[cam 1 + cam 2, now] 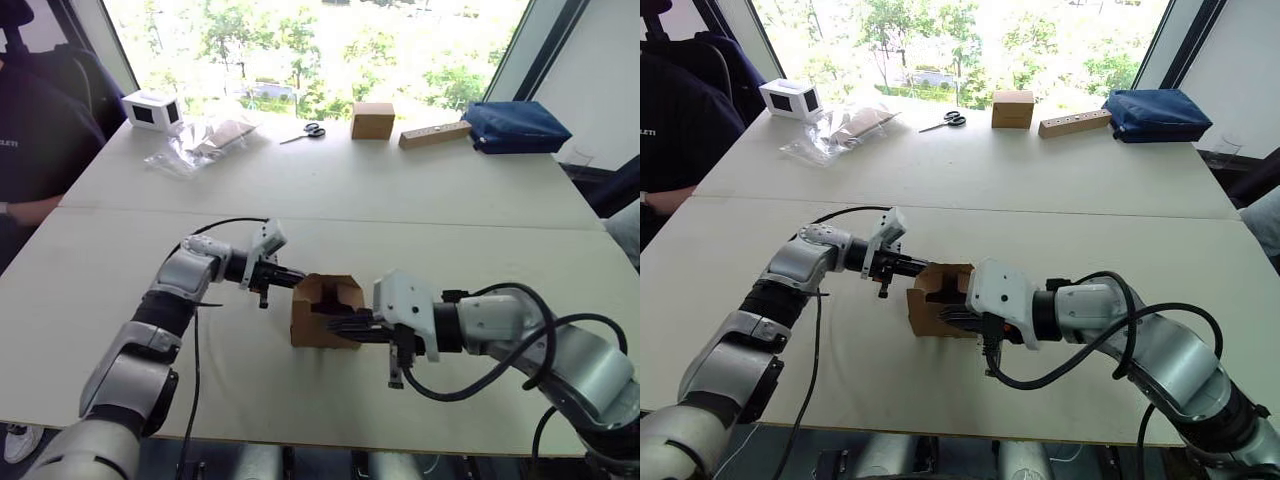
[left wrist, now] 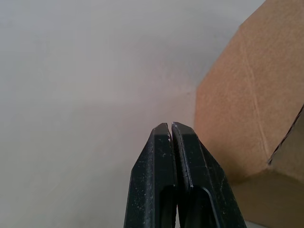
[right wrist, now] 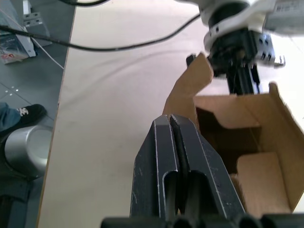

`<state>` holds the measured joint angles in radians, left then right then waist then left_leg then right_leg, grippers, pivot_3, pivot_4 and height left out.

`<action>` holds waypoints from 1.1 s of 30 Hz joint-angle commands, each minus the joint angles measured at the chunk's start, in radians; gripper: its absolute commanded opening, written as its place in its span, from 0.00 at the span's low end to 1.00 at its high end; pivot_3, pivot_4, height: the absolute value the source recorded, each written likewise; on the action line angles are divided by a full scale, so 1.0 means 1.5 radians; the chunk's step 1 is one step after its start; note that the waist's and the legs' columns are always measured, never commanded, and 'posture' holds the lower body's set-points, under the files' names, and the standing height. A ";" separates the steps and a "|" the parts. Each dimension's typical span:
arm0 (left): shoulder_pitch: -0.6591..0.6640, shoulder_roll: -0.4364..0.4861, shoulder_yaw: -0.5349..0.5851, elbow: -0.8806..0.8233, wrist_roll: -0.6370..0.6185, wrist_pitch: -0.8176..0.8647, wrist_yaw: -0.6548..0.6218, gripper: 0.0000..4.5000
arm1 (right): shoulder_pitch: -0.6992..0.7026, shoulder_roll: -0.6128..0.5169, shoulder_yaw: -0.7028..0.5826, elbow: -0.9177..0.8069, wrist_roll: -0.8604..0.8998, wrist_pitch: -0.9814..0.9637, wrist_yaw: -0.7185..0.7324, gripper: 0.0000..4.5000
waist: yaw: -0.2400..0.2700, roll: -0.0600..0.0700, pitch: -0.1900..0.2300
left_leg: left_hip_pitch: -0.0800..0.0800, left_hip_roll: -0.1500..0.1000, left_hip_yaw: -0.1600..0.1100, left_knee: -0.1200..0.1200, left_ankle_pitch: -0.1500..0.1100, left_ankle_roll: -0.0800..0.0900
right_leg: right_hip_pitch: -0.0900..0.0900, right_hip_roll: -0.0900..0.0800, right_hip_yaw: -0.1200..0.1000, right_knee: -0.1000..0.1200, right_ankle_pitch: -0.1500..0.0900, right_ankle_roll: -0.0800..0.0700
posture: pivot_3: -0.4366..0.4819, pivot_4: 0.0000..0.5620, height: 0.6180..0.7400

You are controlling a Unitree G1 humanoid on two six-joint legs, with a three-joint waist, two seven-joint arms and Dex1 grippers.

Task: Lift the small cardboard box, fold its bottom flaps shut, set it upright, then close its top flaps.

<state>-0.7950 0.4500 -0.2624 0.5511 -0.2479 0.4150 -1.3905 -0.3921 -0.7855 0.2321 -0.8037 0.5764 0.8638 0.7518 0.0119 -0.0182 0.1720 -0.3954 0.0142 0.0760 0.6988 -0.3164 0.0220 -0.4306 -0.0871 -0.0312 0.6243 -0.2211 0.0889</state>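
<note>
The small cardboard box (image 1: 318, 322) stands on the near table with its open end up. Its top flaps (image 3: 192, 81) stick up, and one panel (image 3: 262, 183) is folded down inside. The bottom flaps are hidden beneath it. My left gripper (image 1: 298, 279) is shut, with its tips at the box's far left upper edge, and the brown wall (image 2: 247, 109) lies just beside them. My right gripper (image 1: 327, 321) is shut with nothing in it, its fingers lying level against the box's near side at the rim. In the right wrist view the left gripper (image 3: 240, 76) shows beyond the box.
On the far table stand a neat brown cube-like box (image 1: 372, 120), a white box with dark panels (image 1: 150, 108), scissors (image 1: 313, 130), a wooden block (image 1: 434, 134), a blue bag (image 1: 515, 125) and plastic bags (image 1: 205, 140). A person (image 1: 30, 130) sits at the far left.
</note>
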 commanded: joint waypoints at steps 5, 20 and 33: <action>-0.025 -0.012 0.003 -0.002 -0.001 0.013 -0.033 0.01 | -0.037 0.011 0.060 0.039 -0.084 -0.051 0.005 0.00 | -0.001 0.000 0.000 | 0.000 0.000 0.000 0.000 0.000 0.000 | 0.000 0.000 0.000 0.000 0.000 0.000 | 0.48 0.27 1.00; -0.014 -0.026 0.007 -0.035 -0.004 0.029 -0.039 0.01 | -0.035 0.043 0.092 0.089 -0.139 -0.087 0.021 0.00 | -0.001 0.000 0.000 | 0.000 0.000 0.000 0.000 0.000 0.000 | 0.000 0.000 0.000 0.000 0.001 0.001 | 0.48 0.27 1.00; -0.014 -0.035 0.017 -0.045 -0.011 0.036 -0.017 0.01 | -0.036 0.073 0.126 0.149 -0.183 -0.107 0.039 0.00 | -0.001 0.000 0.000 | 0.000 0.000 0.000 0.000 0.000 0.000 | 0.000 0.000 0.000 0.000 0.001 0.001 | 0.48 0.27 1.00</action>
<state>-0.8109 0.4000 -0.2573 0.5212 -0.2498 0.4672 -1.4209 -0.4402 -0.6839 0.4227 -0.5785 0.3161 0.7158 0.8074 0.0106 -0.0182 0.1720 -0.3956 0.0141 0.0759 0.6990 -0.3164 0.0221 -0.4308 -0.0868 -0.0314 0.6244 -0.2201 0.0905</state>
